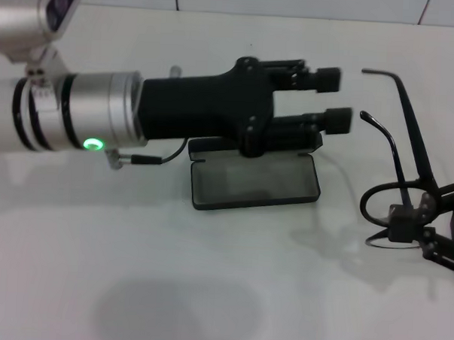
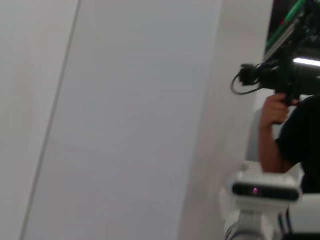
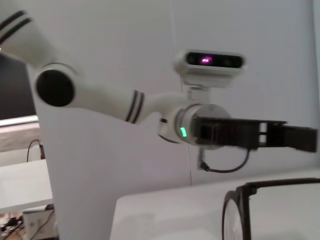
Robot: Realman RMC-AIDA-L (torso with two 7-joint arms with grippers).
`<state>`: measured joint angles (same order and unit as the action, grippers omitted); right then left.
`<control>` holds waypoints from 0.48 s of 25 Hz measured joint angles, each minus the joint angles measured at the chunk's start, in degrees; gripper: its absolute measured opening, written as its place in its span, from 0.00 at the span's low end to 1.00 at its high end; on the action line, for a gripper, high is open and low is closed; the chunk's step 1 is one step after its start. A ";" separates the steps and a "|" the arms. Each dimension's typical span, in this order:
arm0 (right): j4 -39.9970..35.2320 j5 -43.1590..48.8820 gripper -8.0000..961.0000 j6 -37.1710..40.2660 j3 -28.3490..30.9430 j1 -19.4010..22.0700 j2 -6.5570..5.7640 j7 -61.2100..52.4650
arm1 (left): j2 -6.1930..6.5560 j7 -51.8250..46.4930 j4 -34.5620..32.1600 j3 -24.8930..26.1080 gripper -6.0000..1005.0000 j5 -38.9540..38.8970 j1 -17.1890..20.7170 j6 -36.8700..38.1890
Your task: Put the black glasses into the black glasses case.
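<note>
The black glasses are at the right, well above the white table, temple arms pointing to the far side. My right gripper reaches in from the right edge and is shut on their front frame. One lens shows in the right wrist view. The black glasses case lies open at the table's middle, grey lining up, with its lid standing behind. My left gripper is open and empty. It is held level above the case's lid, fingers pointing right toward the temple tips. The left wrist view shows neither object.
The white table has bare room in front of and left of the case. A thin cable hangs under the left wrist near the case. In the left wrist view a person holds a camera off the table.
</note>
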<state>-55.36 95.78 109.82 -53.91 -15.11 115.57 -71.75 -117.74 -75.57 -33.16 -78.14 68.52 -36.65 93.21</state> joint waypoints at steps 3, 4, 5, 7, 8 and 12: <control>5.46 -1.04 0.13 -0.81 0.14 -0.25 0.12 9.71 | 0.04 -3.35 0.00 -0.13 0.57 0.23 -2.73 1.03; 7.45 -1.79 0.13 -1.25 0.16 -0.46 0.16 13.55 | 0.05 -4.28 0.00 -0.25 0.57 0.44 -3.39 1.30; 9.39 -2.55 0.13 -1.70 0.18 -0.67 0.19 17.00 | 0.09 -5.65 0.00 -0.38 0.57 0.83 -4.34 1.85; 11.59 -3.50 0.13 -2.50 0.20 -1.03 0.22 21.12 | 0.04 -7.63 0.07 -0.55 0.57 1.60 -5.78 2.73; 12.62 -3.92 0.13 -3.05 0.20 -1.24 0.24 22.85 | -0.06 -8.09 0.08 -0.67 0.57 1.94 -6.26 2.91; 13.65 -4.42 0.13 -5.15 -0.13 -1.51 0.35 25.09 | -0.74 -8.83 0.08 -1.05 0.57 3.52 -8.62 3.09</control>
<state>-41.71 91.36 104.68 -54.04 -16.62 115.92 -46.66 -118.48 -84.40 -33.08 -79.18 72.04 -45.27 96.30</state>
